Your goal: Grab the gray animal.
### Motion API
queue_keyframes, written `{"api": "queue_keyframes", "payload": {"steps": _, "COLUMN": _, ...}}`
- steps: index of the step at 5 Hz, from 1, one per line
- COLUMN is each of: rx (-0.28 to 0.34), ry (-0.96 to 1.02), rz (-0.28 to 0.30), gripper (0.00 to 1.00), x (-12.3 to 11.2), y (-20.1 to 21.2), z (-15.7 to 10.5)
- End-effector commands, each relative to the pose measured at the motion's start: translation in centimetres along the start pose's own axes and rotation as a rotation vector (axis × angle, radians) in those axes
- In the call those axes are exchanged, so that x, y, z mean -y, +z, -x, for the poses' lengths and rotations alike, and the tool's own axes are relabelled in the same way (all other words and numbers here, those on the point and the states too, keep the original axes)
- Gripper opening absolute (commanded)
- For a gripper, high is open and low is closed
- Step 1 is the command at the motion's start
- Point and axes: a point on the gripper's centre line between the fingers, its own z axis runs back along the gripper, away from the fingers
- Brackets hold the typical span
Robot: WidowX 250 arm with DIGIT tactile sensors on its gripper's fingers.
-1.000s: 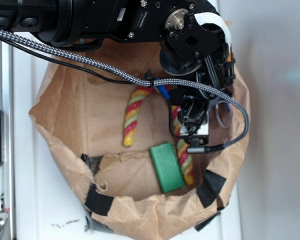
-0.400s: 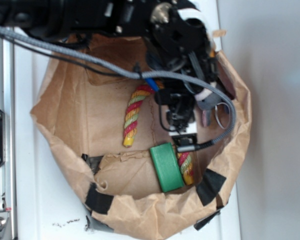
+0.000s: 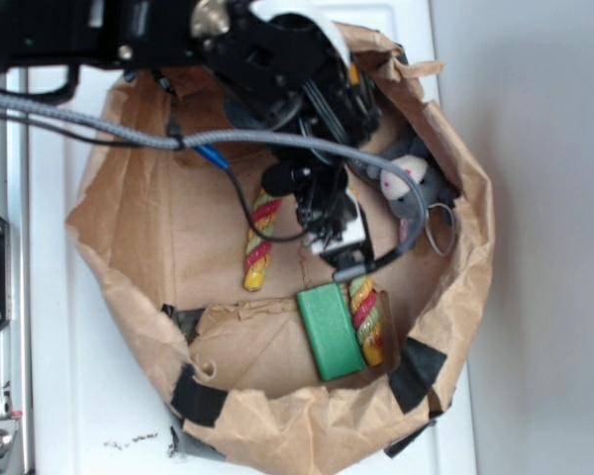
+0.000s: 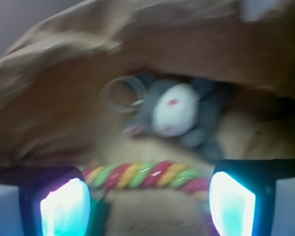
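From the exterior, the gray animal (image 3: 408,186) lies against the paper bag's (image 3: 119,247) wall at about three o'clock, its cord loop (image 3: 440,230) just below; the gripper (image 3: 332,213) hangs near its left, over the striped rope (image 3: 260,242); a green block (image 3: 329,332) sits at six o'clock. On the wrist view, blurred, the jaws stand released and empty; the gray animal (image 4: 179,110) sits at twelve o'clock beyond the rope (image 4: 142,175).

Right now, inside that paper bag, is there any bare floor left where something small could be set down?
Yes: the widest bare patch is the bag floor, between the left paper wall and the striped rope. A smaller one lies below it, left of the green block. The right side is crowded: the gray animal against the wall, with the arm and open fingers beside it.
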Motion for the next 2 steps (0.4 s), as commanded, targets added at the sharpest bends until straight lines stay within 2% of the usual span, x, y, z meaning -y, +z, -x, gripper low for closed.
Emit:
{"api": "queue_keyframes", "payload": {"steps": 1, "rx": 0.11, "ry": 0.03, "rz": -0.111, "gripper": 1.0, "x": -1.0, "y": -1.7, "z": -3.3}}
{"api": "queue_keyframes", "payload": {"steps": 2, "rx": 0.117, "ry": 0.015, "rz": -0.105, "gripper": 1.0, "x": -0.3, "y": -2.9, "z": -4.0}}
